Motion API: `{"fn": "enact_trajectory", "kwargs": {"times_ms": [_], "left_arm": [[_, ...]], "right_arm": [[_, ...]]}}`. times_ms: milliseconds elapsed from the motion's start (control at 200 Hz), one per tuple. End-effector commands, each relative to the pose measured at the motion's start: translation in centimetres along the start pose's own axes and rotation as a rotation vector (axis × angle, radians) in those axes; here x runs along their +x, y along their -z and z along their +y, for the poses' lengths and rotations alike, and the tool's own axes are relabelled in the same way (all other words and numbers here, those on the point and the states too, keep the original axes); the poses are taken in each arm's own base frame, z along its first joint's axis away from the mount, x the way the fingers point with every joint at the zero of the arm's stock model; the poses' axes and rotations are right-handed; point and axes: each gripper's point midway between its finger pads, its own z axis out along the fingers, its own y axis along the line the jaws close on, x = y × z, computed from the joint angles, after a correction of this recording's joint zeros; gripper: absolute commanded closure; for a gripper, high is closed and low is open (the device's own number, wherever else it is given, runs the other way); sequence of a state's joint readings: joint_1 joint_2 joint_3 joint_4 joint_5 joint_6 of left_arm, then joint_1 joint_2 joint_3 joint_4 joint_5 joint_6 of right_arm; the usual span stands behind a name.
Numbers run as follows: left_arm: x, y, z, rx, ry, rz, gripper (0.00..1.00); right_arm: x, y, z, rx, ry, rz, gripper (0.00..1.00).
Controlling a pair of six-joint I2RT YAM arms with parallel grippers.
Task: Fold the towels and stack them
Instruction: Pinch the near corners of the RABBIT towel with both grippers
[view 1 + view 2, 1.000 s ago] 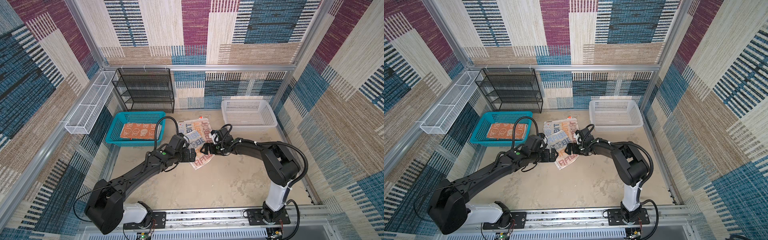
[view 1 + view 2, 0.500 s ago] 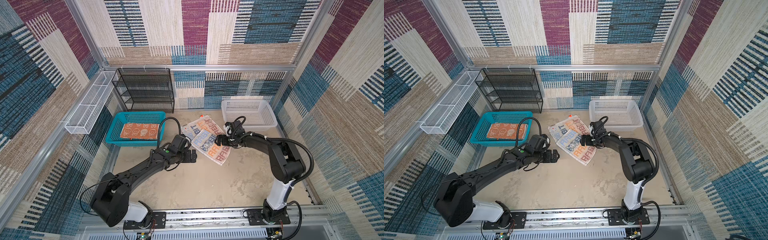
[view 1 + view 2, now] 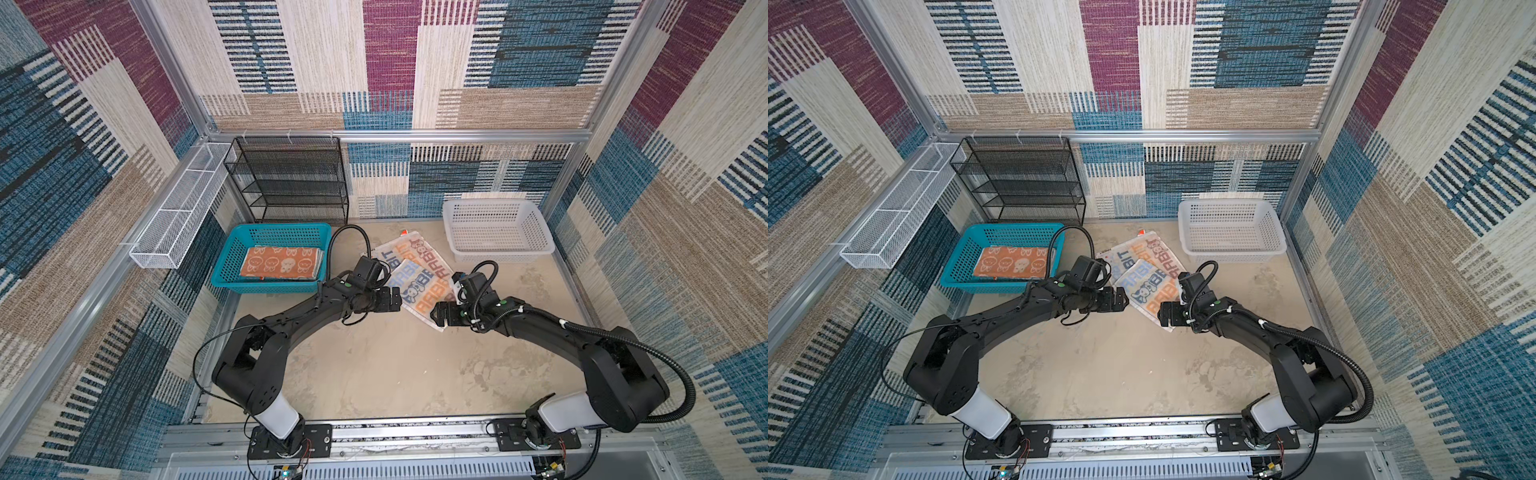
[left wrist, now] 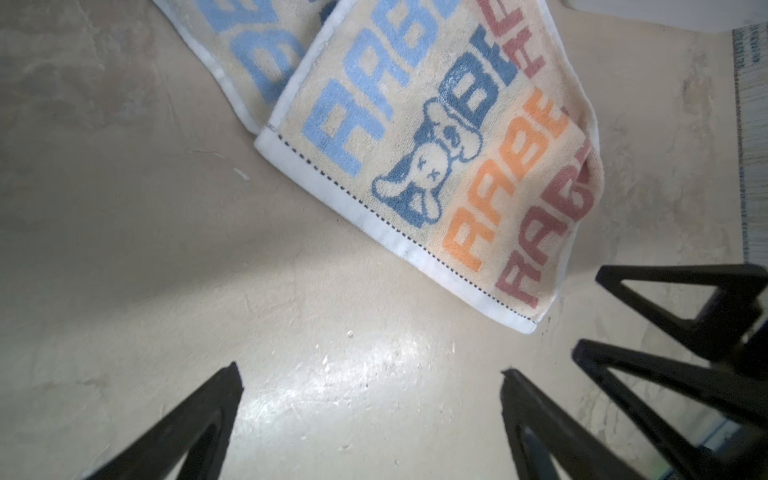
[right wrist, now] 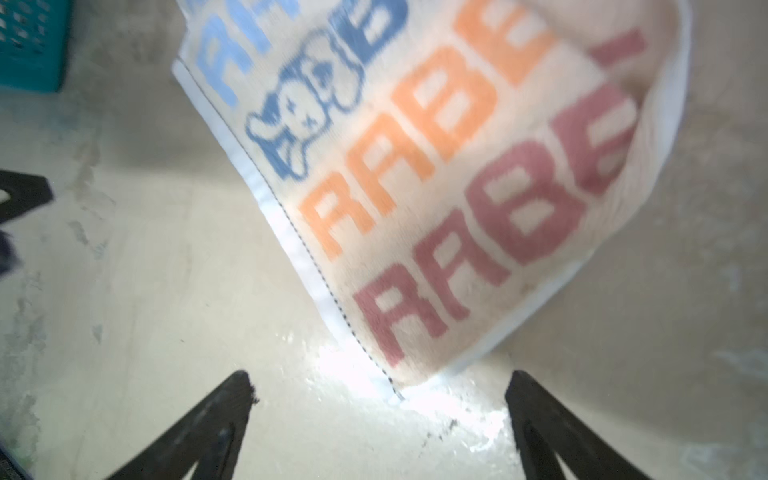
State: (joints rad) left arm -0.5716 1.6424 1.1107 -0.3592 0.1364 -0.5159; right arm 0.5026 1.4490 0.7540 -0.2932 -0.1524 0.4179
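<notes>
Whitish terry towel with RABBIT lettering [image 3: 419,282] lay half-folded just ahead of left pincer [image 3: 393,299] and right pincer [image 3: 437,314], both spread wide and empty, likely poised to grip its hem.

Top views look down from high over the whole scene; wrist views closely share the lettered towel [image 4: 415,145].

Block-letter rows reading "RABBIT" cover the whitish towel [image 3: 419,286], repeated in light blue, dark blue, orange and dull red. On the folded upper layer, both wrist views show the orange and red rows only as far as "RABB". In both top views, "BIT" appears in dark blue on the layer beneath. No other writing is legible.
</notes>
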Motion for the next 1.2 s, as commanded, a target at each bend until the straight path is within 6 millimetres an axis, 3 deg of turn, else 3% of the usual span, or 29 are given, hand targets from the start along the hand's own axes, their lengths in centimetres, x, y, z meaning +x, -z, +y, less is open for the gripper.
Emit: {"fn": "enact_trajectory", "kwargs": {"times_ms": [0,381,616,766,977,1197], "left_arm": [[-0.5,0.0,-0.5,0.018,-0.03,-0.005,0.0],[0.5,-0.3,0.3,0.005,-0.025,0.013,0.0],[0.7,-0.3,0.7,0.002,-0.017,0.019,0.0],[0.8,-0.5,1.1,-0.011,-0.011,0.025,0.0],[0.0,-2.2,0.5,0.004,0.001,0.047,0.0],[-1.1,-5.0,-0.6,0.046,0.015,0.074,0.01]], "right_arm": [[0.1,-0.3,-0.1,0.037,-0.033,-0.033,0.09],[2.4,-3.7,-0.3,0.122,-0.035,0.03,0.29],[3.6,-5.8,-1.9,0.206,-0.035,0.065,0.64],[2.3,-4.9,-2.7,0.28,-0.001,0.038,0.89],[-0.1,-2.8,-3.3,0.292,0.019,-0.008,0.94],[-0.4,-1.5,-4.4,0.251,-0.003,-0.017,0.97]]}}
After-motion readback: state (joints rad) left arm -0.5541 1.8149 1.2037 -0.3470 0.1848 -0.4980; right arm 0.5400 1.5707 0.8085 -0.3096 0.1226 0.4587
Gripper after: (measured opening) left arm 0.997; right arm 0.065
